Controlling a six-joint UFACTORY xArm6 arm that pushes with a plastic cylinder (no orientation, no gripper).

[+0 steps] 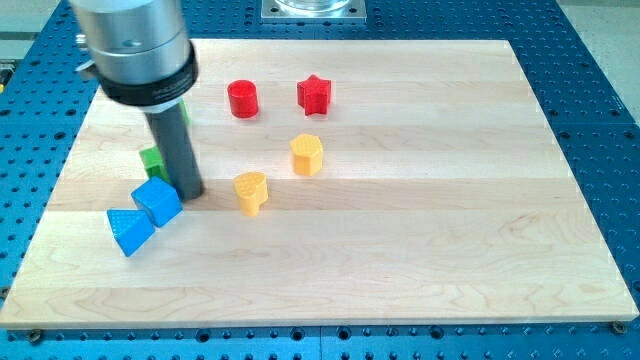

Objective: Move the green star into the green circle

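My rod comes down from the view's top left, and my tip (pixel 189 193) rests on the board just right of the blue cube (pixel 157 201). A green block (pixel 151 159) shows only as a small piece at the rod's left edge; its shape is hidden. A second bit of green (pixel 185 112) peeks out at the rod's right side, higher up. I cannot tell which is the star and which the circle.
A blue triangle (pixel 129 231) lies below left of the blue cube. A red cylinder (pixel 243 98) and a red star (pixel 314 94) sit near the top. Two yellow blocks (pixel 307 154) (pixel 251 192) lie mid-board. The wooden board (pixel 420 250) lies on a blue perforated table.
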